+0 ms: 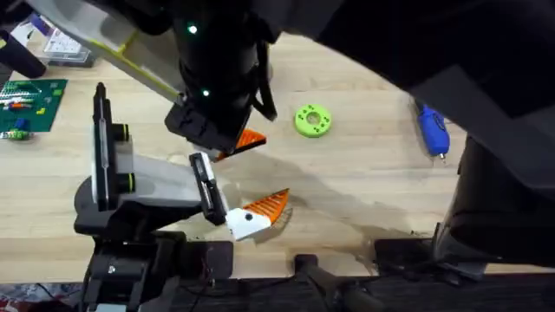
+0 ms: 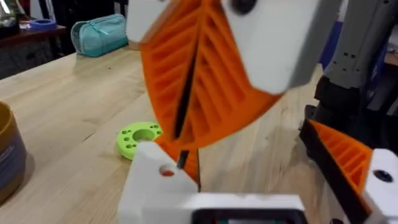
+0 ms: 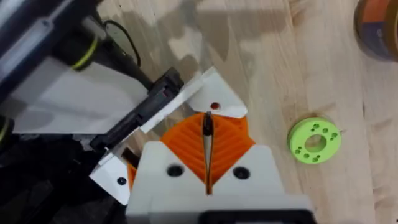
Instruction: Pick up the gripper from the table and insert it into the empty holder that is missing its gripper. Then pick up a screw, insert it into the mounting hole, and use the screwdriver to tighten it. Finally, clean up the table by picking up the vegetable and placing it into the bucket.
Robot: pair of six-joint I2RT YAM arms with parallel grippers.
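At the left of the tabletop (image 1: 364, 182) stands the holder (image 1: 147, 182), its white-and-orange finger (image 1: 258, 210) already seated at the end. That places the job at the screw step. How the jaws on the left side stand I cannot tell.

Just beside the holder, the right gripper (image 1: 247, 141) hangs point-down with its jaws closed on what I take to be the screw (image 3: 208, 123), a thin dark pin pinched between the orange pads. It is held upright, tip close above the small red-ringed mounting hole (image 3: 214, 106), so that it can drop straight in.

Further right lies a green disc (image 1: 312, 120). The blue screwdriver (image 1: 432, 130) rests flat, well apart at the far right, out of the way until tightening.
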